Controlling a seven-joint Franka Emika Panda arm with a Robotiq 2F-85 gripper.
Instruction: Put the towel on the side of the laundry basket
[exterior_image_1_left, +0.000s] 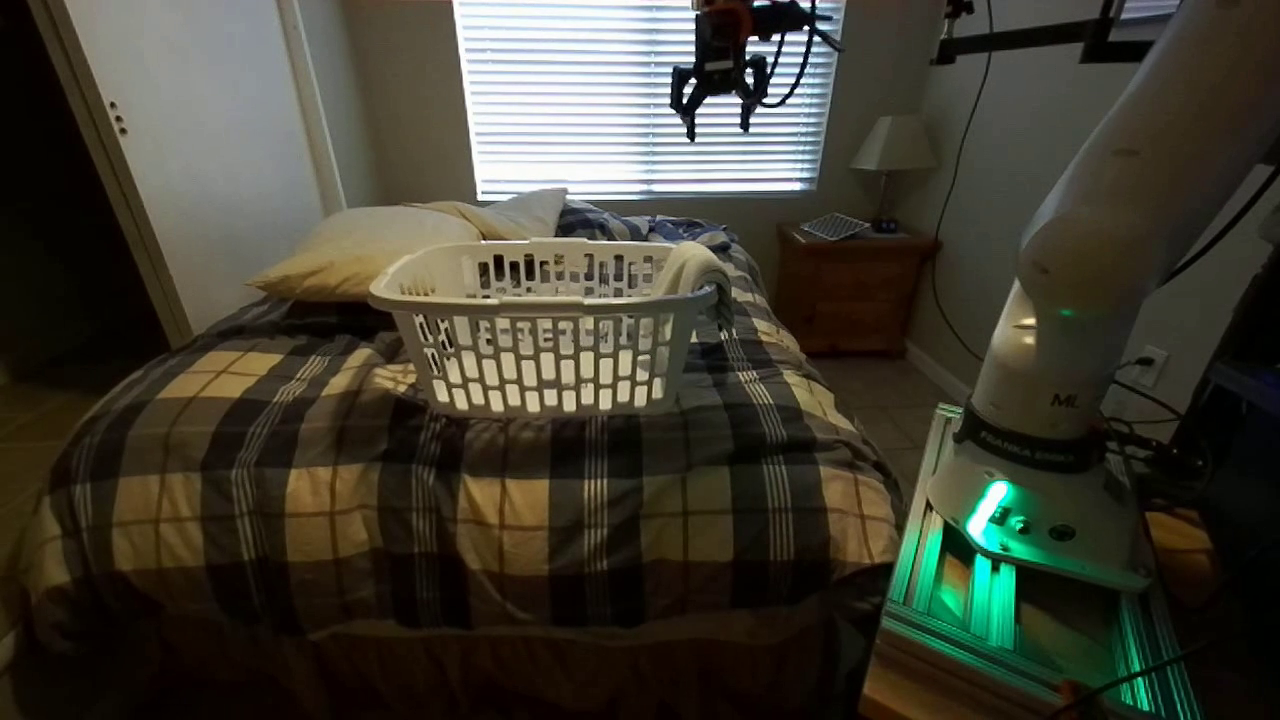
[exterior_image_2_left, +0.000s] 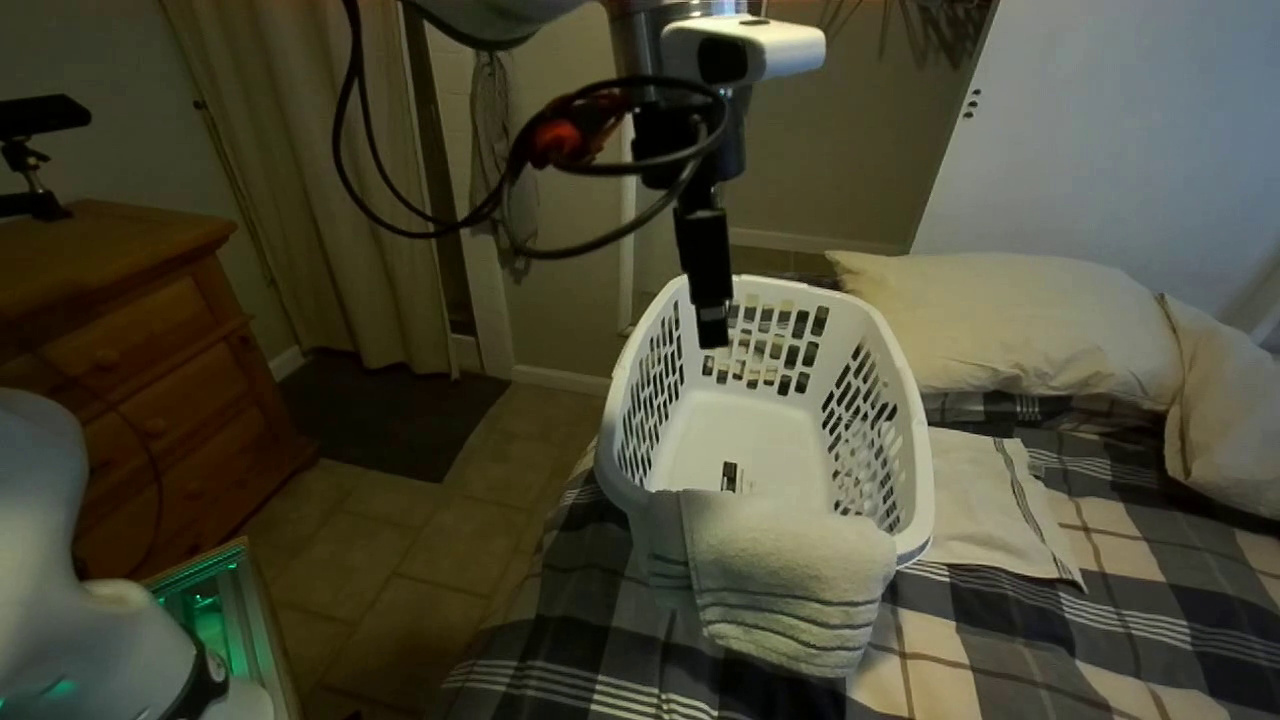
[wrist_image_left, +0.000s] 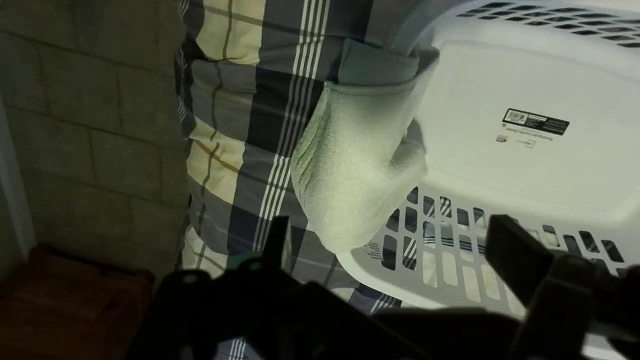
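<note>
The white towel (exterior_image_1_left: 697, 268) hangs folded over one end of the white laundry basket (exterior_image_1_left: 540, 303). In an exterior view the towel (exterior_image_2_left: 790, 570) drapes over the rim, its striped end hanging outside. The basket (exterior_image_2_left: 912, 450) stands upright on the bed; its visible floor holds only a label. The wrist view shows the towel (wrist_image_left: 357, 160) over the rim and the basket (wrist_image_left: 575, 170) beside it. My gripper (exterior_image_1_left: 718, 131) is open and empty, high above the basket and apart from the towel. Its fingers also show in an exterior view (exterior_image_2_left: 713, 335) and the wrist view (wrist_image_left: 390, 222).
A second white cloth (exterior_image_2_left: 1000, 500) with a dark stripe lies on the bed (exterior_image_1_left: 600, 500) beside the basket. Pillows (exterior_image_1_left: 370, 245) lie behind the basket. A nightstand (exterior_image_1_left: 850, 290) with a lamp (exterior_image_1_left: 893, 145) and a wooden dresser (exterior_image_2_left: 150, 370) stand around the bed.
</note>
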